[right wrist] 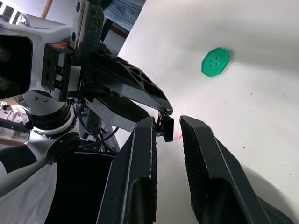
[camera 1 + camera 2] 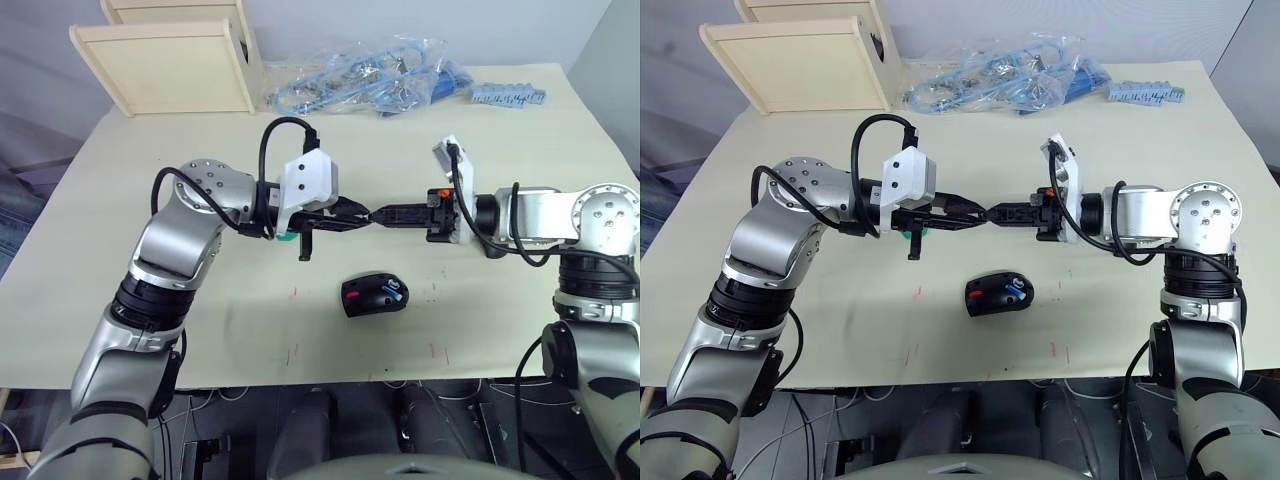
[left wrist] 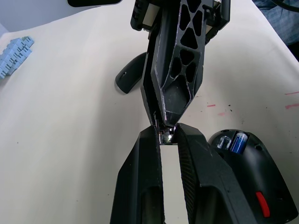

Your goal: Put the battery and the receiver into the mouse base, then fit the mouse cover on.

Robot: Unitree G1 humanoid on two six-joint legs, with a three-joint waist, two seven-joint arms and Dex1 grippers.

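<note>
My left gripper (image 2: 366, 216) and right gripper (image 2: 378, 215) meet tip to tip in the air above the middle of the table. The receiver (image 1: 168, 126), a tiny dark stub, is pinched in the left gripper's shut tips. The right gripper's fingers (image 1: 142, 140) stand open on either side of it. Below them, nearer me, the black mouse base (image 2: 370, 300) lies on the table with the blue-and-white battery (image 2: 393, 291) in its hollow beside red parts. The mouse cover (image 3: 130, 77) lies on the table under the right gripper.
A green round disc (image 2: 283, 237) lies under the left wrist. At the back left stands a wooden box (image 2: 165, 60). Clear bags of blue parts (image 2: 360, 80) and a blue strip (image 2: 510, 96) lie along the far edge. Small red marks dot the table's front.
</note>
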